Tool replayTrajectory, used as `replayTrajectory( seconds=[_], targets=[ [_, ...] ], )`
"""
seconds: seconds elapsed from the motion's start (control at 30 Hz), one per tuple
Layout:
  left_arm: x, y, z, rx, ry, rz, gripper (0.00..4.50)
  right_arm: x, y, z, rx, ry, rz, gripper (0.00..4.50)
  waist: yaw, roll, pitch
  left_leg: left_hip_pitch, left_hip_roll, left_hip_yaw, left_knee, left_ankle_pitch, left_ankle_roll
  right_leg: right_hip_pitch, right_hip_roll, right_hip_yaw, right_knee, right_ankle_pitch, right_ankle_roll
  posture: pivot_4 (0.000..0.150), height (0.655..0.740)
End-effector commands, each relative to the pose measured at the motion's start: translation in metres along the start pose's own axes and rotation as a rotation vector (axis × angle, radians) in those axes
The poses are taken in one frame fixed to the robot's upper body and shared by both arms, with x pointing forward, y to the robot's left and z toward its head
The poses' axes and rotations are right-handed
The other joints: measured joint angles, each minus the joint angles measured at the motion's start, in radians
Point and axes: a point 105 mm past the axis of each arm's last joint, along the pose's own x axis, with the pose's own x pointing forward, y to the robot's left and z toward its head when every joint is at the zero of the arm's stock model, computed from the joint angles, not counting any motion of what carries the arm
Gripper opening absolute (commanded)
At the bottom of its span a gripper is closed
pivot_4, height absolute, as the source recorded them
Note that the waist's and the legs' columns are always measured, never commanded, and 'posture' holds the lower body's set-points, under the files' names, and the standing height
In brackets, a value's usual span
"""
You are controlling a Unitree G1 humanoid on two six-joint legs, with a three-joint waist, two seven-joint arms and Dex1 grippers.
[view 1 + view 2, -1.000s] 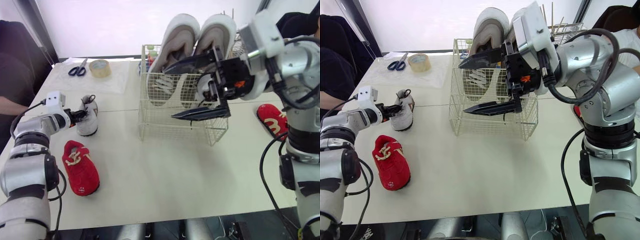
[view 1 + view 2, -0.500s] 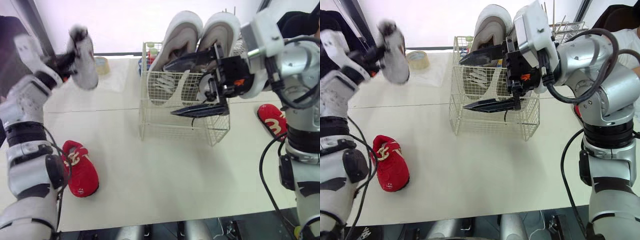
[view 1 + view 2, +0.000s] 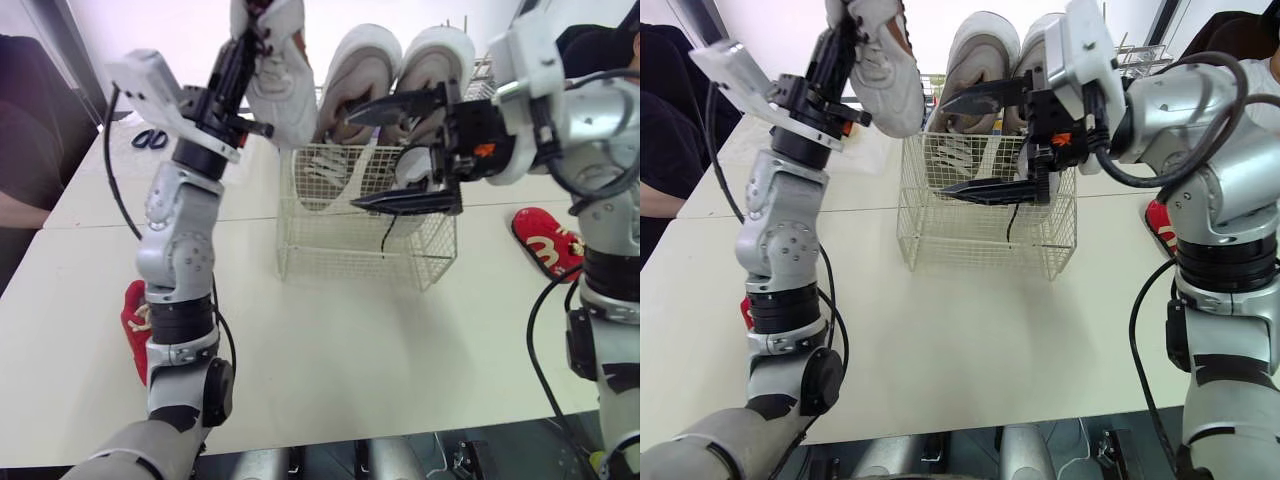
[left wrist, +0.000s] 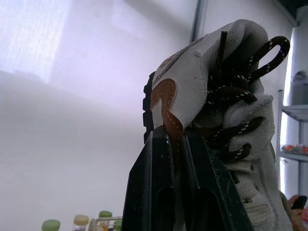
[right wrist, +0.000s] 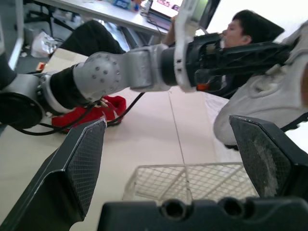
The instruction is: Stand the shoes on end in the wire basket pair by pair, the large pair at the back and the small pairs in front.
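Ok so the left jaws are pinched shut on the small white sneaker point(image 3: 278, 75), the one with dark laces. In the left wrist view you can see the two black fingers point(image 4: 159, 187) squeezing the edge of the shoe's collar, right by the brown trim. The sneaker is held way up in the air, above and just to the left of the wire basket point(image 3: 340, 245), not touching it, toe end pointing down-ish. The right jaws are spread wide with nothing in them, hanging in front of the upper right part of the basket; one finger point(image 3: 400, 104) is up near the rim and the other is lower, across the front mesh. The large white pair point(image 3: 362, 70) is already standing on end at the back of the basket, openings facing the camera, side by side. Just behind the right jaws there's something white in the basket's right front with a dark lace dangling down inside the mesh. It looks like another small sneaker, but it's mostly hidden so I can't say for sure. One red shoe point(image 3: 543, 240) is lying on the desk point(image 3: 330, 340) to the right of the basket, well apart from it. The other red shoe point(image 3: 133, 318) is on the left side of the desk, partly hidden. Scissors point(image 3: 143, 139) lie at the far left of the desk, and a person's dark sleeve point(image 3: 35, 130) shows past that edge.
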Motion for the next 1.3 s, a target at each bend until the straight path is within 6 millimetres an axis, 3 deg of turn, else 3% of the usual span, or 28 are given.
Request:
replayTrajectory(
  seconds=[0.03,0.5,0.7,0.8,0.97,1.03,1.3],
  targets=[
    [-0.004,-0.017,-0.015,0.109,-0.045,-0.045,0.05,-0.009,0.001,0.012,-0.041,-0.01,-0.038,4.5,0.001,0.0,0.0,0.0,0.0,0.0,0.0,0.0,0.0,0.0,0.0,0.0,0.0,0.0,0.0,0.15,0.74],
    [-0.04,-0.031,-0.091,0.335,-0.041,-0.064,0.05,-0.014,0.007,0.013,-0.033,0.011,-0.086,4.5,0.004,0.0,0.0,-0.002,0.0,0.0,0.005,-0.005,0.006,0.001,-0.001,0.0,-0.001,0.0,0.0,0.15,0.74],
    [-0.066,-0.028,-0.122,0.279,0.083,-0.035,0.05,-0.015,0.007,0.014,-0.037,0.017,-0.093,4.5,0.005,0.001,-0.002,-0.001,0.0,0.0,0.005,-0.006,0.006,0.003,-0.001,0.0,-0.001,0.0,0.0,0.15,0.74],
    [-0.077,-0.025,-0.128,0.246,0.135,-0.027,1.0,-0.015,0.006,0.013,-0.035,0.019,-0.093,4.5,0.005,0.004,-0.004,0.0,0.0,0.0,0.006,-0.006,0.007,0.005,-0.001,0.0,-0.002,0.0,0.0,0.15,0.74],
    [-0.088,-0.016,-0.125,0.235,0.174,0.017,3.61,-0.014,0.006,0.012,-0.033,0.018,-0.092,4.5,0.008,0.005,-0.005,0.004,0.0,0.0,0.007,-0.006,0.007,0.009,-0.001,0.0,-0.002,0.0,0.0,0.15,0.74],
    [-0.094,-0.011,-0.121,0.235,0.192,0.026,4.39,-0.014,0.006,0.011,-0.034,0.018,-0.092,4.5,0.009,0.005,-0.005,0.005,0.0,0.0,0.007,-0.007,0.007,0.011,-0.001,0.0,-0.002,0.0,0.0,0.15,0.74],
    [-0.103,0.008,-0.078,0.235,0.283,-0.04,4.39,-0.016,0.005,0.008,-0.024,0.026,-0.1,4.5,0.001,0.005,-0.005,0.003,0.0,0.0,0.007,-0.008,0.008,0.008,-0.001,0.0,-0.004,0.0,0.0,0.15,0.74]
  ],
)
